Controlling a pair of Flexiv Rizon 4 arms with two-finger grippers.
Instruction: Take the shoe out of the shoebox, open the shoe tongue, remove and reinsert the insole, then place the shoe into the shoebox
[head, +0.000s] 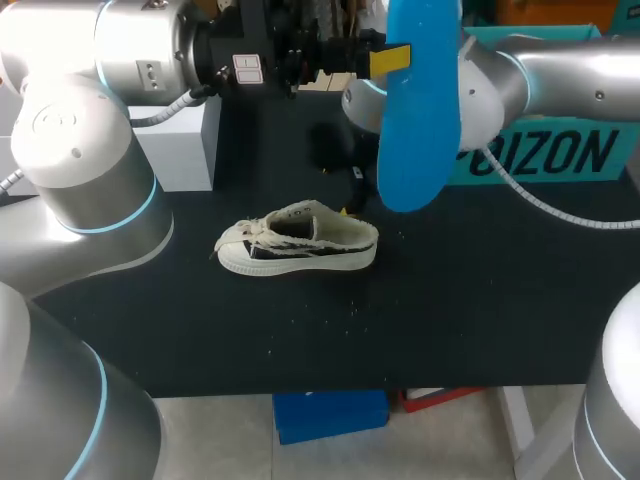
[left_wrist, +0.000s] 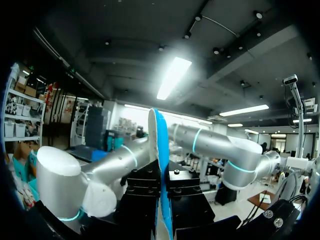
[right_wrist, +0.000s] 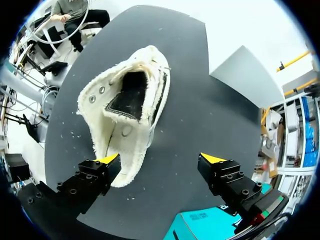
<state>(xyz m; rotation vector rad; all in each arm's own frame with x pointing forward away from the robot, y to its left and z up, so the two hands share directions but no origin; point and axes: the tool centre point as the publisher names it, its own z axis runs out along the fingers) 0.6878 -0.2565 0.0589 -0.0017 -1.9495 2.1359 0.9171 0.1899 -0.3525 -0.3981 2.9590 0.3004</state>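
The black tabletop carries everything. The teal cardboard shoebox sits at its far right edge, I think so that it stays clear of the work until the last step.

My left pincer holds the long blue foam insole high above the table, toe end hanging down. In the left wrist view the black fingers are pressed against the insole's two faces, which shows edge-on between them. I judge it is held up there to leave the shoe mouth free for reinsertion.

The cream canvas sneaker with a dark side panel rests upright on its sole near the middle of the table, mouth wide.

My right pincer hovers over it, spread and gripping nothing. One end of the sneaker lies just beside one finger, while the other finger is over bare table. I cannot tell whether there is contact.
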